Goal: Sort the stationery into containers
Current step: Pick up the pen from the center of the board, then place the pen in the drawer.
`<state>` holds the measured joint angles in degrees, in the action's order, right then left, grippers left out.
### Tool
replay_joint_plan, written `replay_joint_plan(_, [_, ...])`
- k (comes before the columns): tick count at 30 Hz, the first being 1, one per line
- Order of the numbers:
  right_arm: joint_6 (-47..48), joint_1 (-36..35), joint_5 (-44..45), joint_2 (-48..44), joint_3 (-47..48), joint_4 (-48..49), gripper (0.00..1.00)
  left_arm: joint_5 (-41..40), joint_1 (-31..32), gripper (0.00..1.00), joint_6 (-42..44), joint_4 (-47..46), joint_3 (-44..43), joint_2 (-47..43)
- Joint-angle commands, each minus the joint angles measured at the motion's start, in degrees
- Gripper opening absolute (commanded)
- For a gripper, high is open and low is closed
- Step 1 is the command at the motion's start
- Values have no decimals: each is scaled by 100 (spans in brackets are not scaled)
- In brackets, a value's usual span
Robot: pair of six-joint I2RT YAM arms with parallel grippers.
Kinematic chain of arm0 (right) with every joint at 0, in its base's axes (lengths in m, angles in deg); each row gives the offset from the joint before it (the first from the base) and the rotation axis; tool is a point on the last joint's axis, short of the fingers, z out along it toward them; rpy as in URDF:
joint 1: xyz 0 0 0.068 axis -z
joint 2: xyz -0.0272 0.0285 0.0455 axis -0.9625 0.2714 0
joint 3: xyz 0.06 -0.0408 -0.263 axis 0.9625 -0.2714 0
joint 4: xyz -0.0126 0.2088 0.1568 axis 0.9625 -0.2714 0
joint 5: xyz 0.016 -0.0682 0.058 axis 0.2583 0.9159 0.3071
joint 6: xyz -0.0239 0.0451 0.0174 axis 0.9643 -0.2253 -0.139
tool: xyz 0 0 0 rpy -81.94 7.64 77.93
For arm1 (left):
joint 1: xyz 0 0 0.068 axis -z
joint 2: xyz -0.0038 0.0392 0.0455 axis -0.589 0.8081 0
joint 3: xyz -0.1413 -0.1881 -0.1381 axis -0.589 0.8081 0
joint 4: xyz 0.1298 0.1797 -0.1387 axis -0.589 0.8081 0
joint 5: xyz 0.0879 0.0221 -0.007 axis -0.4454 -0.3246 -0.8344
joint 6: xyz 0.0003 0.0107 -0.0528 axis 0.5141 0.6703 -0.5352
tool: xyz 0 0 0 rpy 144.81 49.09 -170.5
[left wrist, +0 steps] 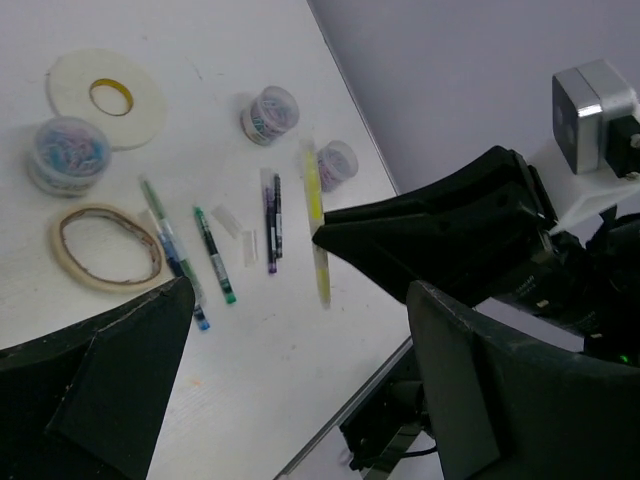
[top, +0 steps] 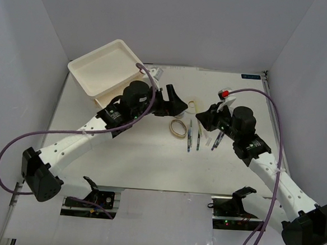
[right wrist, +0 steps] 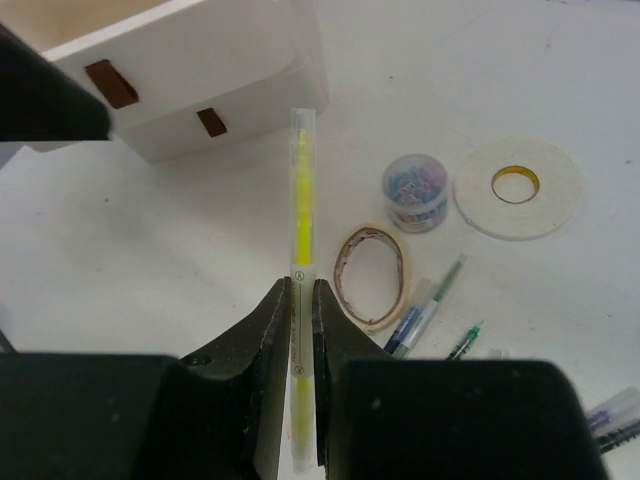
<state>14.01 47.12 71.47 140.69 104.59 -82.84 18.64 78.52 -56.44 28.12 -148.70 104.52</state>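
Observation:
My right gripper [right wrist: 301,290] is shut on a yellow highlighter [right wrist: 300,190], which points toward the white drawer unit [right wrist: 230,60]. In the left wrist view the highlighter [left wrist: 319,205] sticks out of the right gripper's black fingers [left wrist: 400,225]. My left gripper [left wrist: 300,400] is open and empty, hovering near the drawer unit [top: 105,68] in the top view [top: 176,105]. On the table lie a beige tape ring [left wrist: 105,247], a white tape ring [left wrist: 108,97], three clear jars [left wrist: 68,155] [left wrist: 271,114] [left wrist: 337,163], green and blue pens [left wrist: 214,255], purple pens [left wrist: 271,225] and a small pale stick [left wrist: 230,222].
The drawer unit's tray top [top: 91,72] stands at the back left. White walls [top: 34,52] close in the table on three sides. Purple cables [top: 16,146] loop beside both arms. The table's front edge [left wrist: 350,400] runs well away from the left gripper.

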Motion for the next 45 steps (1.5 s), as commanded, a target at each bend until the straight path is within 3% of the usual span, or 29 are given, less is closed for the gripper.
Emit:
replay_joint_plan(1, [-413,-29,-498,-408,-225,895,9,-762,396,98,-68,-461,-490,443])
replay_joint_plan(7, [-563,-29,-674,-769,-428,1001,11,-1124,757,91,-50,-698,-781,1076])
replay_joint_plan(14, [-712,-29,-692,-971,-674,1124,11,-1317,1091,69,99,-883,-1053,1481])
replay_joint_plan(21, [-836,-29,-639,-1077,-841,1229,11,-1300,1232,33,152,-962,-1036,1578])
replay_joint_plan(27, [-897,-29,-648,-1068,-885,1291,15,-1361,1258,15,152,-954,-869,1482])
replay_joint_plan(30, [-906,-29,-657,-1086,-885,1256,32,-1492,1258,9,301,-927,-842,1394])
replay_joint_plan(31, [-889,-29,-648,-1103,-885,1230,46,-1588,1258,7,362,-919,-851,1376])
replay_joint_plan(34, [-748,-29,-596,-1138,-833,940,72,-1765,1258,6,783,-770,-974,1297])
replay_joint_plan(37, [-573,-29,-491,-1234,-788,536,89,-2151,1258,6,1346,-192,-1316,1253])
replay_joint_plan(40, [-380,-29,-245,-1401,-788,80,100,-2660,1241,6,2110,449,-1859,1200])
replay_joint_plan(45, [-133,-29,-130,-1595,-867,-422,96,-3565,1136,10,3646,1732,-3097,1296])
